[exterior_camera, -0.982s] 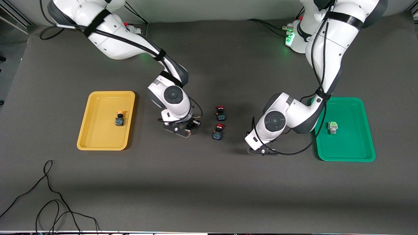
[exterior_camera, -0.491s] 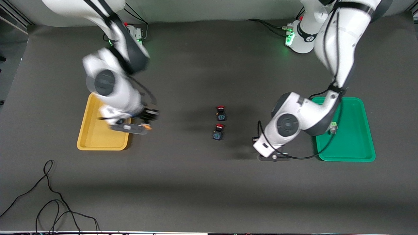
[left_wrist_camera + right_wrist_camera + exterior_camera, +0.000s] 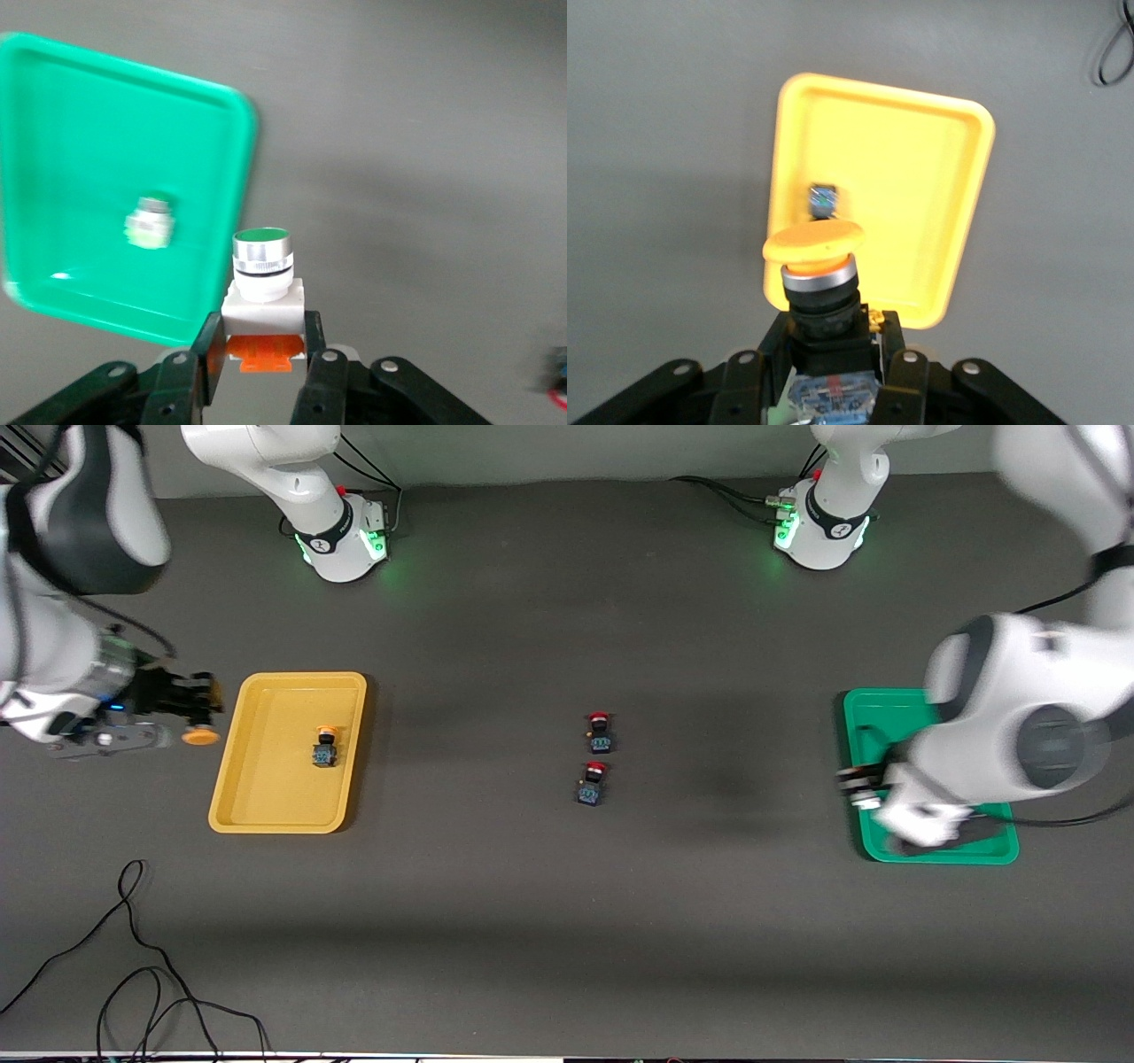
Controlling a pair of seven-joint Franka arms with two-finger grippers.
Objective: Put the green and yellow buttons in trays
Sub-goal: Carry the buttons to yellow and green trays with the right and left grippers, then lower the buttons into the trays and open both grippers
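Buttons, small stiff plastic switches, look light and hard; each has a squarish body that gives flat faces to pinch, while the round cap above looks smooth and likely slippery. The right gripper pinches the dark body of a yellow-capped button, cap sideways, in the air just off the yellow tray at the right arm's end of the table. A second yellow button lies inside that tray. The left gripper pinches the white body of a green-capped button in the air just off the green tray at the left arm's end. Another green button already rests in that tray. Two red buttons sit untouched mid-table. Holding low on the body seems the safest grip; a short drop probably would not harm them.
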